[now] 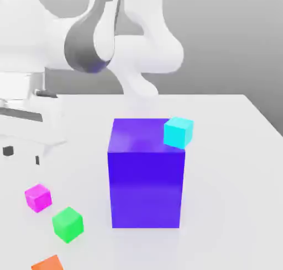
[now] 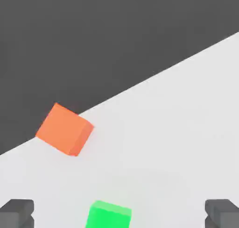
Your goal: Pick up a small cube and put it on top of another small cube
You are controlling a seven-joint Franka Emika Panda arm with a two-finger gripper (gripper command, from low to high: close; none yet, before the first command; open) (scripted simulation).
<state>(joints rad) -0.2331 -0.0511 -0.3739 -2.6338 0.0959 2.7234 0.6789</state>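
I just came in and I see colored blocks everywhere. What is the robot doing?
The robot arm is reaching over a white table with small cubes on it. Its tool is open and holds nothing; in the hand view the green cube sits between its fingertips, with the orange cube farther off. A pink cube lies nearby, and a cyan cube is on a big blue block. No small cube is stacked on another yet.

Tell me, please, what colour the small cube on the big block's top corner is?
Cyan; the small cube shows best in the exterior view.
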